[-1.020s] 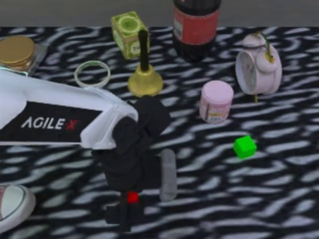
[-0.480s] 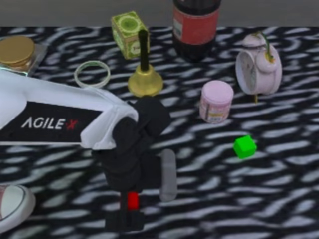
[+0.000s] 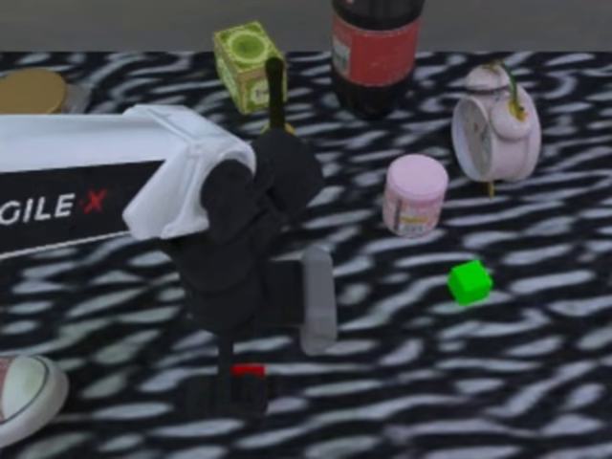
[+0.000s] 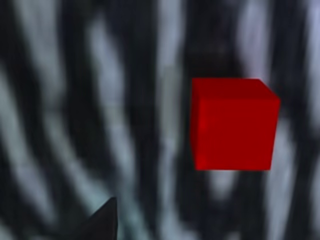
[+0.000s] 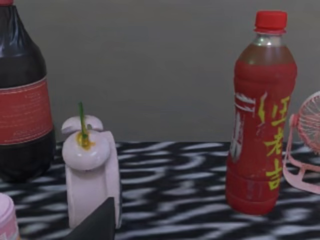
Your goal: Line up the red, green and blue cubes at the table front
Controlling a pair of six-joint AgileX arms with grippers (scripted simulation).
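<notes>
The red cube [image 3: 249, 369] rests on the zebra-striped table [image 3: 497, 382] near the front edge, left of centre. My left gripper [image 3: 228, 397] hangs just above it, open, its dark fingers partly covering the cube from above. In the left wrist view the red cube [image 4: 232, 125] lies free on the stripes, well apart from the one visible fingertip [image 4: 105, 225]. The green cube [image 3: 469, 282] sits alone to the right, below the pink jar. The blue cube is out of view. My right arm is outside the top view; its wrist view shows one fingertip [image 5: 100, 222].
Along the back stand a yellow-green box [image 3: 247, 65], a bell handle [image 3: 275, 91], a cola bottle [image 3: 376, 48] and a pale alarm clock [image 3: 497, 124]. The pink jar [image 3: 415, 194] is mid-right, a shoe [image 3: 24, 397] front left. A red tea bottle [image 5: 260, 115] shows in the right wrist view.
My left gripper has opened and let go of the red cube, which stays on the table. The left arm has lifted and now covers the bell base and glass ring.
</notes>
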